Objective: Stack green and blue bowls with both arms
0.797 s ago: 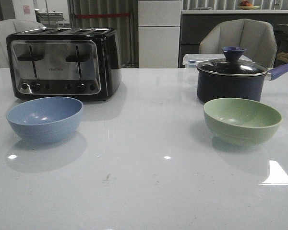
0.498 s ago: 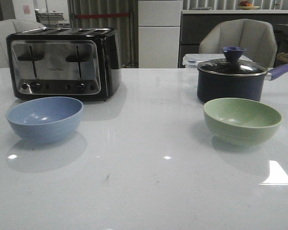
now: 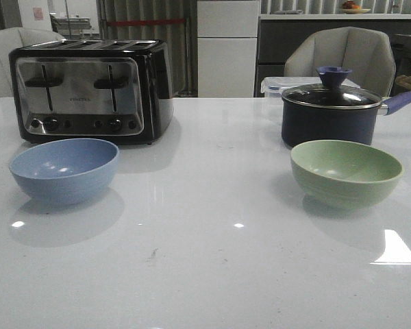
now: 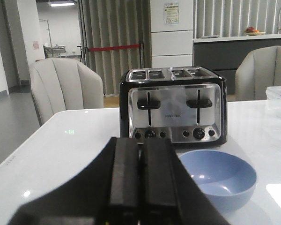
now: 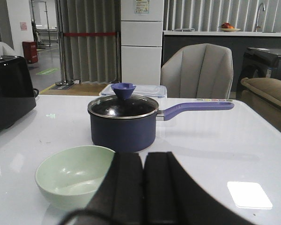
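Currently, the scene reads as follows:

- Work surface: a glossy white table (image 3: 205,274) carries every item listed below.
- Blue bowl: one matte, round, dusty light blue bowl (image 3: 64,169) sits upright on the left side of the table, just in front of the toaster, apart from it.
- Green bowl: one matte, round, pale sage green bowl (image 3: 346,173) sits upright on the right side, just in front of the pot. The two bowls are well apart, with bare tabletop between them.
- Toaster: one black-and-chrome four-slot toaster (image 3: 89,89) stands behind the blue bowl.
- Pot: one dark navy saucepan with a glass lid and a purple handle (image 3: 332,110) stands behind the green bowl, handle pointing to the right.
- Container: one clear plastic lidded box (image 3: 277,86) lies behind the pot, partly hidden by it.
- Chairs: two grey upholstered chairs, one behind the far left edge of the table (image 3: 17,51) and one behind the far right edge (image 3: 342,55).
- Left gripper (image 4: 140,187): black fingers pressed together with nothing between them; the blue bowl (image 4: 220,178) lies just beyond and to one side of the fingertips, the toaster (image 4: 174,107) farther on.
- Right gripper (image 5: 143,187): black fingers likewise pressed together, empty; the green bowl (image 5: 72,176) lies beside the fingertips, the pot (image 5: 123,121) farther on.
- Neither arm appears in the front view.
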`<state>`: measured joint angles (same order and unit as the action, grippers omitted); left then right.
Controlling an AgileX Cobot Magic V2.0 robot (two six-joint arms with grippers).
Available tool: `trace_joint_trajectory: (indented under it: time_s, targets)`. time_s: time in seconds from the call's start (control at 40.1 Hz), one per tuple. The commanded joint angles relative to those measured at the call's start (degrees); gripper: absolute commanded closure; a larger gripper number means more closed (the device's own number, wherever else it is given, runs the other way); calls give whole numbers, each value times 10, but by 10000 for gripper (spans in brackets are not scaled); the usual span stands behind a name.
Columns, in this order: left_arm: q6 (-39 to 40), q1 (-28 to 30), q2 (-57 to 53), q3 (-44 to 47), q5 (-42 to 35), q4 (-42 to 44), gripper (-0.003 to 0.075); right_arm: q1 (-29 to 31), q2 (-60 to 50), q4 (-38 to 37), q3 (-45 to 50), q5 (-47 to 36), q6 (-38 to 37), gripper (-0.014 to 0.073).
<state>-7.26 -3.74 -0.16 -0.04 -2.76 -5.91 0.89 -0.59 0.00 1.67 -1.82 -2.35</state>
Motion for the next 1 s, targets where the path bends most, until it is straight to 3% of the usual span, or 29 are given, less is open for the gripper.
trace_joint_trajectory:
  time_s: [0.0,0.1,0.249,0.573,0.972]
  targets:
    - [1,-4,-11,-13,-64,-16,626,2,-11,0,-33,-39,4,571]
    - [1,-4,-9,-62,-52,-18,626,2,-9,0,-92,7,4,571]
    - [1,-4,20,-171,28,-18,626,2,25,0,-194,73,4,571]
    - [1,-4,179,-366,191,-18,626,2,185,0,-379,228,4,571]
    - [1,-4,340,-363,315,-18,626,2,344,0,-385,343,4,571]
